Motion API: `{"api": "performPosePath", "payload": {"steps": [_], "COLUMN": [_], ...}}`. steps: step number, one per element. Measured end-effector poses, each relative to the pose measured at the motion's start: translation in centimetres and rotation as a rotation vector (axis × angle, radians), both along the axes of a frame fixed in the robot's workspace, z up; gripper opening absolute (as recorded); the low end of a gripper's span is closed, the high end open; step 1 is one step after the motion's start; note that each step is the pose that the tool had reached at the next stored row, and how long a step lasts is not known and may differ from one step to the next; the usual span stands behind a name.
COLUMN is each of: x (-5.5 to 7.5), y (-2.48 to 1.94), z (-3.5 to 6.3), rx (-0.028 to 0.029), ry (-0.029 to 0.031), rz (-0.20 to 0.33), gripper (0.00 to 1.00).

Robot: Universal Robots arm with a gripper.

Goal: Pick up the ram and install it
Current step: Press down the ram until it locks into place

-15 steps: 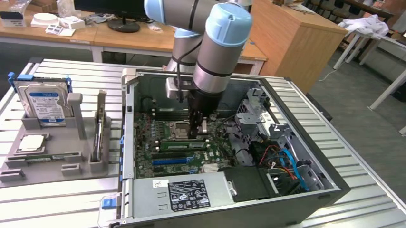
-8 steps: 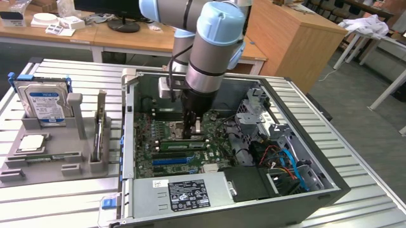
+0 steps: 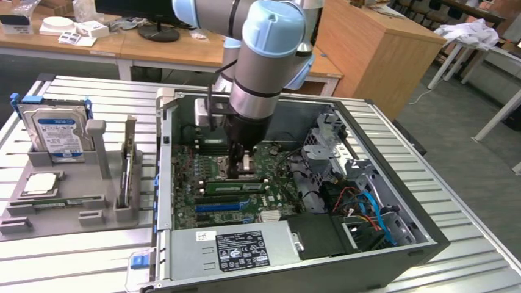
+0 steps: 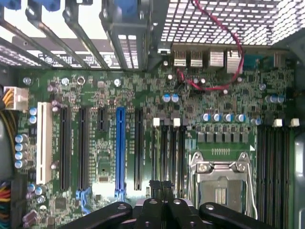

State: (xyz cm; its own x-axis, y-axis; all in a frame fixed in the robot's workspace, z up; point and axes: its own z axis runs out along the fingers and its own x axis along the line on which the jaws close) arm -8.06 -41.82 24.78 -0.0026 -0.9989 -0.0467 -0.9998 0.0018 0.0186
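Gripper (image 3: 238,173), fingers shut on nothing visible, low over motherboard (image 4: 143,95) near RAM slots (image 4: 167,152); judged: keep vertical, align with slot.

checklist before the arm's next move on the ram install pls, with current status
1. Gripper shut: ok, the black fingers meet.
2. Something held between the fingers: no; no stick is visible there.
3. Gripper inside the open grey computer case, low over the green motherboard: ok.
4. Long thin green ram stick on the board just beside the gripper, fully seated: cannot tell.
5. Silver metal processor socket frame apart from the fingers: ok, it sits beside them.
6. Thin red cable away from the fingers: ok, it runs by the rear ports.
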Motion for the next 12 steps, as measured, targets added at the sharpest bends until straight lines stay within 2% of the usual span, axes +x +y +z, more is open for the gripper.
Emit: {"api": "performPosePath", "payload": {"steps": [6,12], "x": [-0.78,-0.8], "y": [0.01,0.0], "z": [0.0,-0.01], "rx": [0.0,-0.0001], "ry": [-0.0001,0.0], "rz": [0.0,0.0], "gripper": [0.11,0.11]}}
